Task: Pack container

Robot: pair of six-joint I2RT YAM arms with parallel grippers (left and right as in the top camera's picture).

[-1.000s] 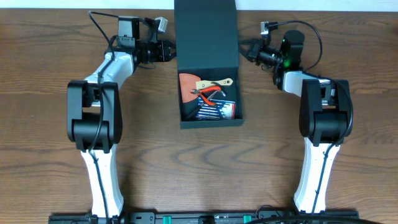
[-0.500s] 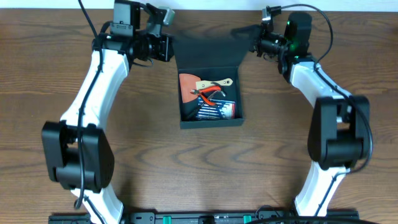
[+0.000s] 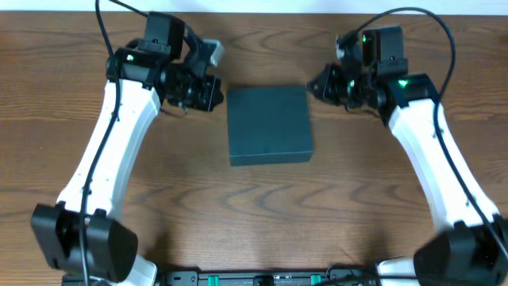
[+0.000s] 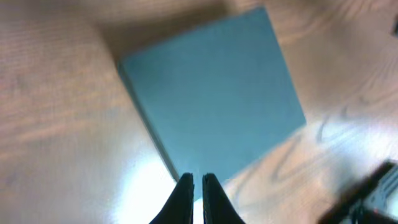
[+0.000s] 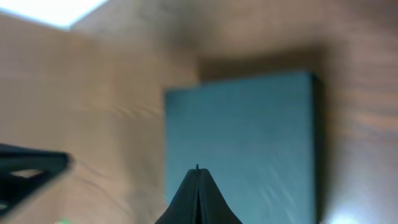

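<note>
The right pair is pressed together and the left slightly apart, pinching nothing: the left fingers sit just beside the far left corner of the container, and the right fingers are near its far right corner. It lies shut, lid flat, toward the middle of the table's far edge.

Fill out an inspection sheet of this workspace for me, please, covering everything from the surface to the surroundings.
Surface: brown wood-grain table.
Job's things: container, dark teal, lid shut flat, contents hidden.
Clutter: nothing seen.
Grippers: left gripper slightly open, empty, by the container's far left corner; right gripper shut, empty, by its far right corner; contact cannot be told.
Cables: black cables loop above both wrists.
Surroundings: pale strip beyond the table's far edge; dark base rail at the near edge.
</note>
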